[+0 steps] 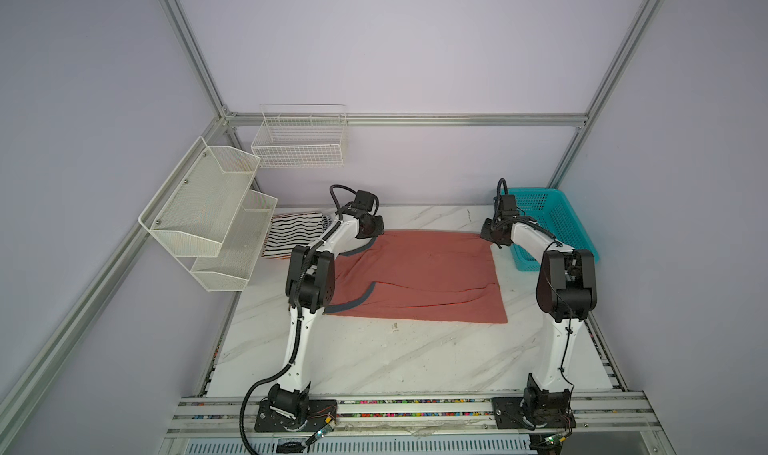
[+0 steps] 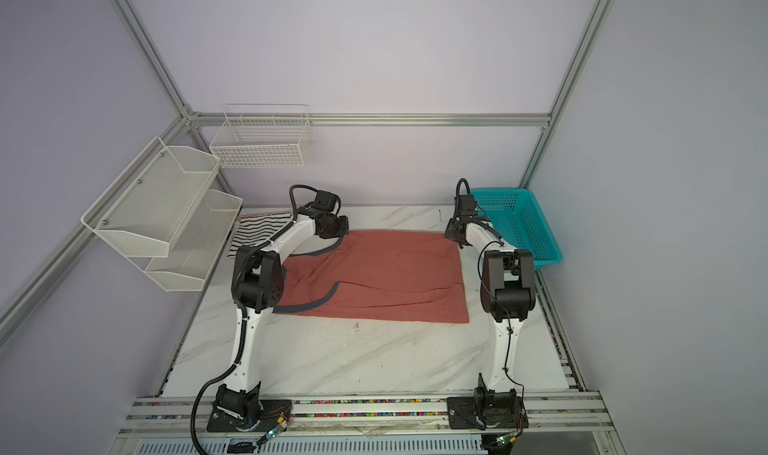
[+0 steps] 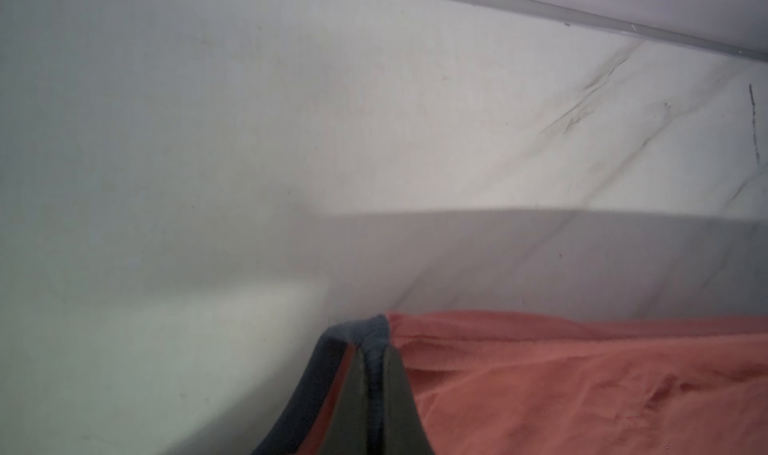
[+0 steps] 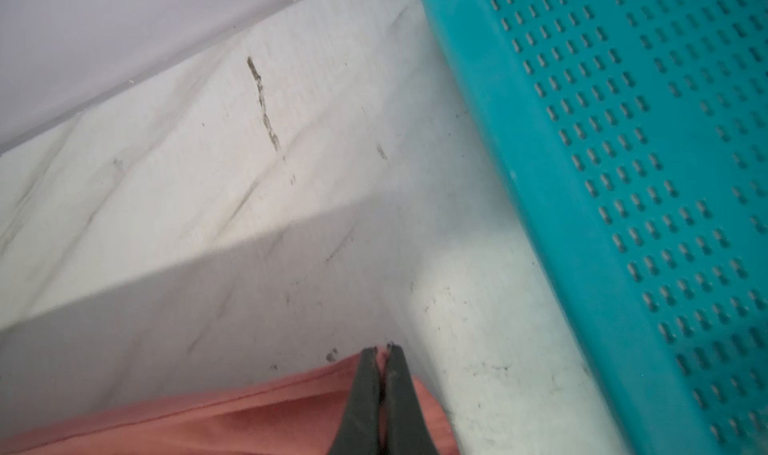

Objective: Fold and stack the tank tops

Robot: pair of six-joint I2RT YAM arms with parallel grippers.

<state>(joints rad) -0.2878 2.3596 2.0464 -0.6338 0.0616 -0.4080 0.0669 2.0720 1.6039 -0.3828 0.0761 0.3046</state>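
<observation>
A salmon-red tank top (image 1: 419, 274) (image 2: 382, 274) with grey-blue trim lies spread on the marble table in both top views, its near part wrinkled. My left gripper (image 1: 372, 236) (image 2: 338, 233) is at its far left corner. In the left wrist view the gripper (image 3: 376, 357) is shut on the grey-blue trim, with the red cloth (image 3: 582, 390) beside it. My right gripper (image 1: 496, 243) (image 2: 457, 241) is at the far right corner, shut (image 4: 383, 351) on the red cloth's edge (image 4: 249, 424). A folded white tank top with black stripes (image 1: 295, 234) (image 2: 257, 232) lies at the far left, partly behind the left arm.
A turquoise perforated basket (image 1: 552, 224) (image 2: 519, 220) (image 4: 623, 182) stands close to the right of my right gripper. White mesh shelves (image 1: 208, 211) and a wire basket (image 1: 299, 141) hang on the left and back walls. The back wall is just beyond both grippers.
</observation>
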